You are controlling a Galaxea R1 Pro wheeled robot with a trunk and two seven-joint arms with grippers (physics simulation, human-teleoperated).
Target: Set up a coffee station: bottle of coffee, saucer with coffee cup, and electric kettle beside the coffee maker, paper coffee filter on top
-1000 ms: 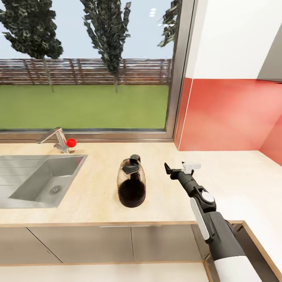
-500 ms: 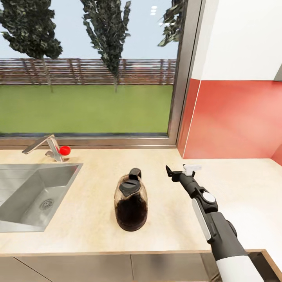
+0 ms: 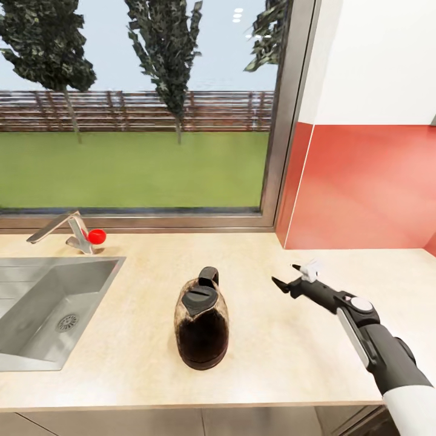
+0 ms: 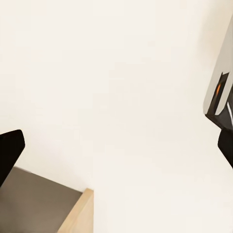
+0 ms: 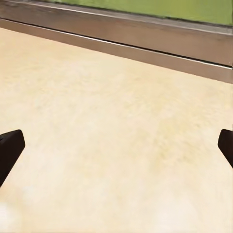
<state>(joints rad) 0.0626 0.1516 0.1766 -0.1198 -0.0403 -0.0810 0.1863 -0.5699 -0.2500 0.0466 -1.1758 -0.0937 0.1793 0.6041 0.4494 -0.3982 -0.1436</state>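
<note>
While the kettle [image 3: 201, 327] stands upright on the counter [image 3: 272, 357], between the sink [image 3: 42, 303] and the right arm, nothing holds it. It sits near the counter's front edge, lid up and handle turned toward the window [image 3: 139, 109], so it looks within reach of a grasp from the side. The right pincer [image 3: 295, 275] hovers just above the counter to the kettle's right, apart from it, its jaws spread wide and empty; the right wrist view looks past the two dark fingertips [image 5: 9, 148] at bare counter and the window sill. My guess is that the arm is lining up to take the kettle. The left pincer [image 4: 116, 148] also stands spread, facing a pale wall. A tap [image 3: 66, 230] stands behind the sink.
</note>
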